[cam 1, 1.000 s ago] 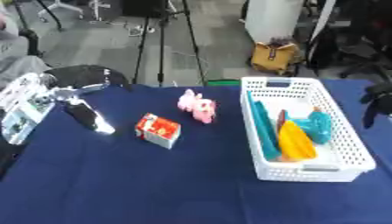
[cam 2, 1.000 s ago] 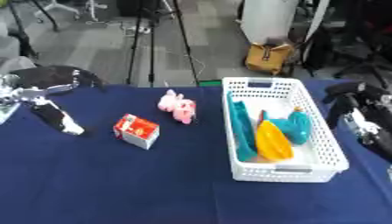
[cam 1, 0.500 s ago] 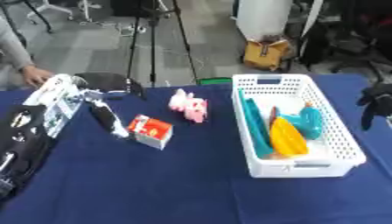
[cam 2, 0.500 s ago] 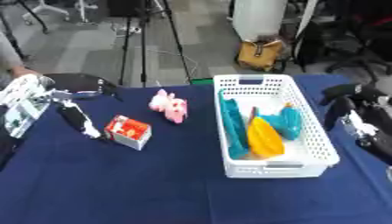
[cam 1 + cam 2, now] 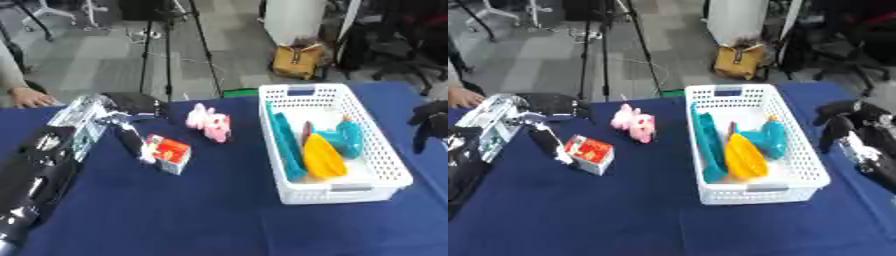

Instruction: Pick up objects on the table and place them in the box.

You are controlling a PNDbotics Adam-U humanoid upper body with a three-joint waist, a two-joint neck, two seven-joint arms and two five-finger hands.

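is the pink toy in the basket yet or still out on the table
Out. The pink toy lies on the blue tablecloth, left of the white basket, apart from it and beside the red carton.

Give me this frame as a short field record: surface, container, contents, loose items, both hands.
surface: table with blue cloth
container: white basket, right half of table
in basket: yellow item, teal items
loose: red carton and pink toy, left of basket
left hand: beside red carton, fingers reaching sideways toward it, no grasp seen
right hand: idle at right edge, fingers relaxed
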